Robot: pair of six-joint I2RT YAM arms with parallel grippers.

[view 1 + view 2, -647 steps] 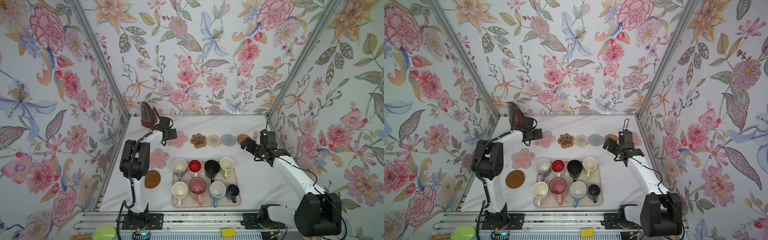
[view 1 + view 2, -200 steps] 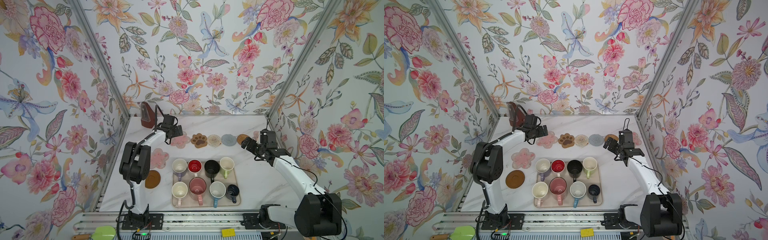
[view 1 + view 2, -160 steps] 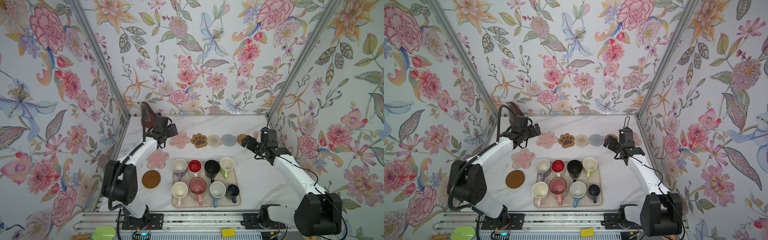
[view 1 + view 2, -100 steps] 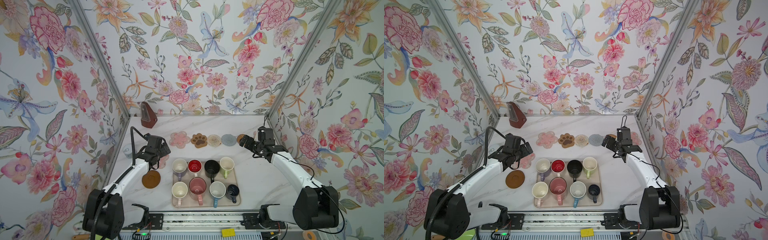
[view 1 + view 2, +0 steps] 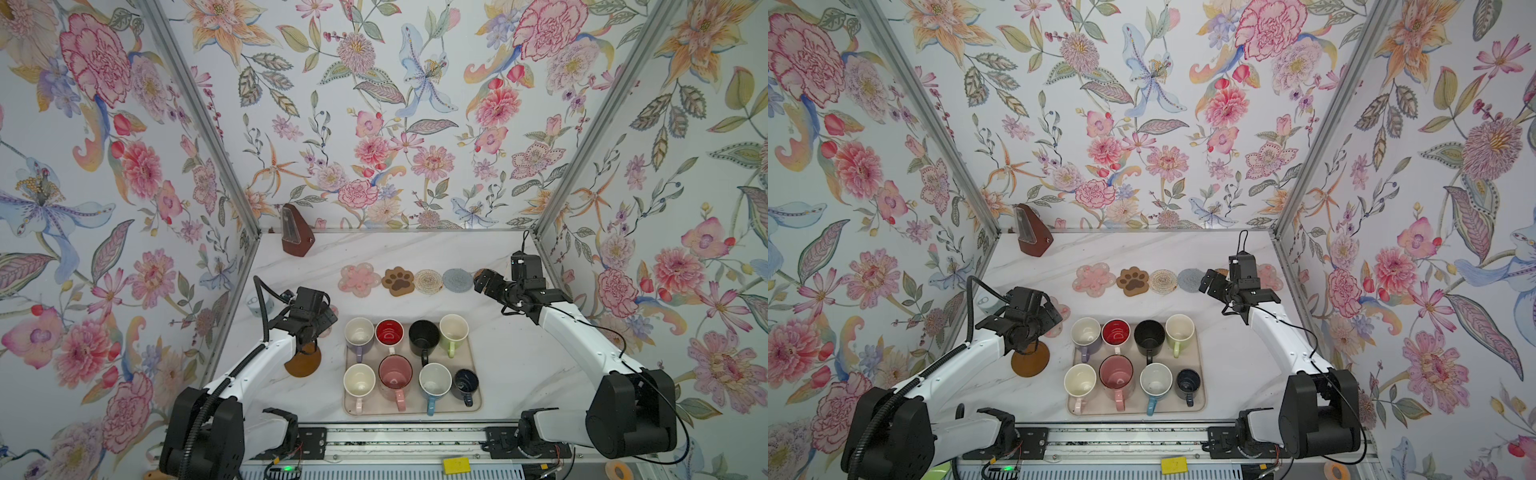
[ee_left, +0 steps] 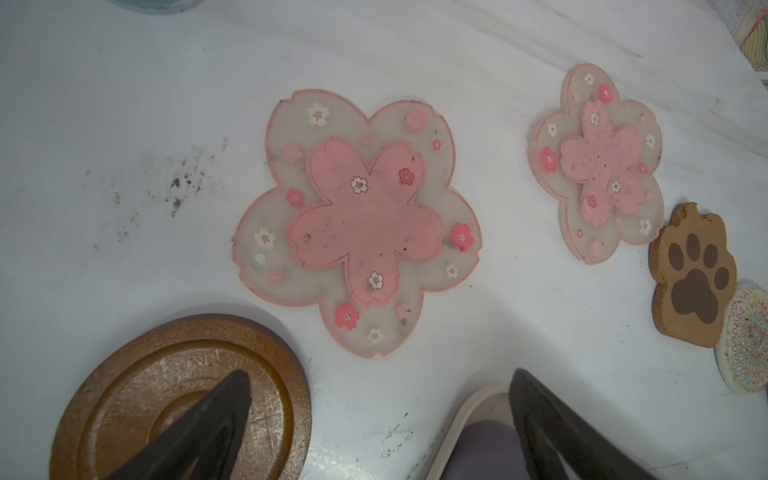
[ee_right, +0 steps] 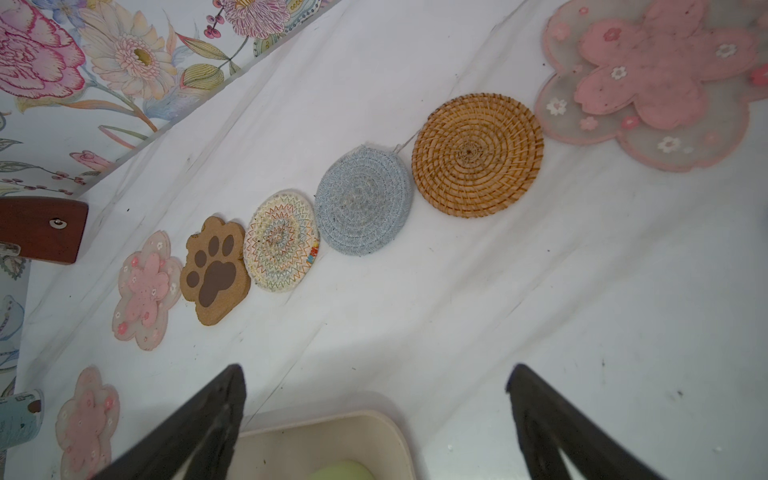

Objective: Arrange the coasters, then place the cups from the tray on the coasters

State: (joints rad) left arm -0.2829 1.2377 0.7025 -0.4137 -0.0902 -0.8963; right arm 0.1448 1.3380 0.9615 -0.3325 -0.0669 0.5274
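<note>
You've got both claws wide open w/ nothing held: L gripper [image 6: 378,374] hangs left of centre over the stray pink flower [image 6: 357,220] & brown disc [image 5: 303,363], prob. bc they're not in the coaster row [image 5: 428,281] mid-frame, R gripper [image 7: 374,368] sits at its right end, and the cups [image 5: 395,372] stand on the tray [image 5: 473,409], lower centre.

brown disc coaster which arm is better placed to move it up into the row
Left. The left gripper, open, has one finger over the brown disc coaster on its side of the tray; the right gripper is across the table by the rattan coaster.
</note>
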